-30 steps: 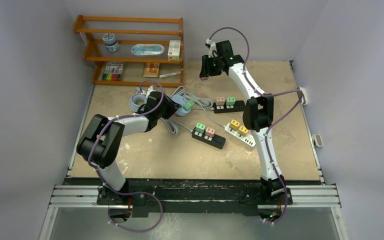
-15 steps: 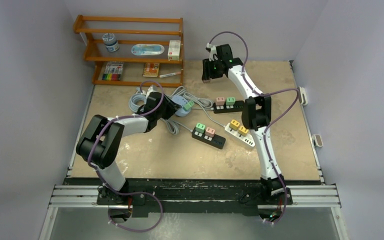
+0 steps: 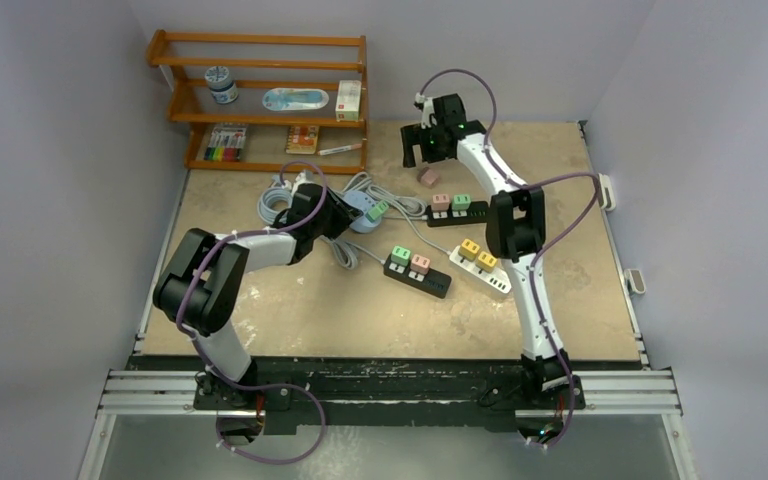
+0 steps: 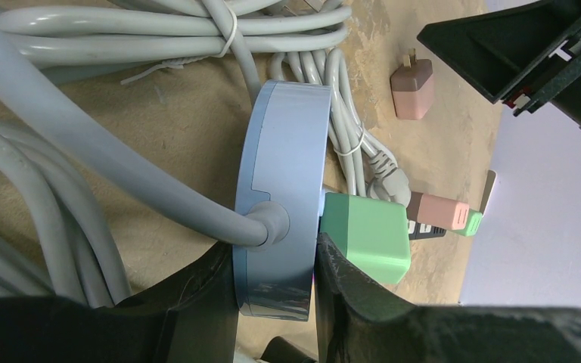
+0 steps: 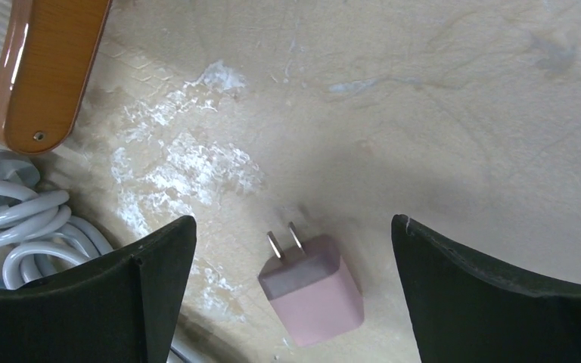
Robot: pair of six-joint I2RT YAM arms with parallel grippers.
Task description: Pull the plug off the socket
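Observation:
A round pale-blue socket (image 4: 281, 189) lies on the table among grey cables, with a green plug (image 4: 365, 231) seated in its face. My left gripper (image 4: 276, 257) is shut on the socket's rim, one finger on each flat side. In the top view that socket (image 3: 363, 212) sits left of centre with the green plug (image 3: 378, 208) pointing right. A pink plug (image 5: 314, 291) lies loose on the table, prongs up-left, below my right gripper (image 5: 293, 223), which stands wide open and touches nothing. From above, the pink plug (image 3: 428, 177) lies just under the right gripper (image 3: 422, 150).
Coiled grey cables (image 3: 278, 200) lie beside the socket. Two black power strips (image 3: 418, 272) (image 3: 457, 211) and a white one (image 3: 480, 266) carry coloured plugs mid-table. A wooden shelf (image 3: 265, 100) stands at the back left; its foot (image 5: 45, 68) is near the right gripper.
The right gripper has opened and let go of the pink plug, which now lies on the table below it. The left arm has not moved.

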